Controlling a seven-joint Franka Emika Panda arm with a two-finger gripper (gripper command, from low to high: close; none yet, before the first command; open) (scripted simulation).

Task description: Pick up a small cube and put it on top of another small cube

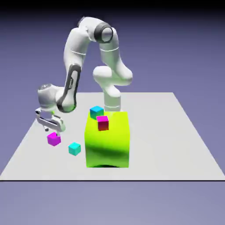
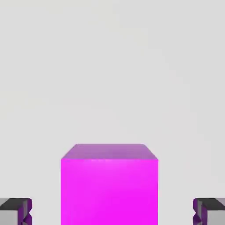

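Hovering low over the grey worktop (image 1: pixel 184 145), the fingers (image 1: pixel 52 130) stood spread to their widest, gripping nothing. The small magenta cube (image 1: pixel 53 139) rested on the worktop directly beneath them, toward the exterior view's left. In the hand view the cube (image 2: pixel 109 189) sat centred between the two grey fingertips (image 2: pixel 15 211), with clear gaps on both sides. A small cyan cube (image 1: pixel 74 148) lay near it on the worktop. Beside that rose the big lime-green block (image 1: pixel 107 143), carrying a crimson cube (image 1: pixel 103 123) and another cyan cube (image 1: pixel 96 111) on top.
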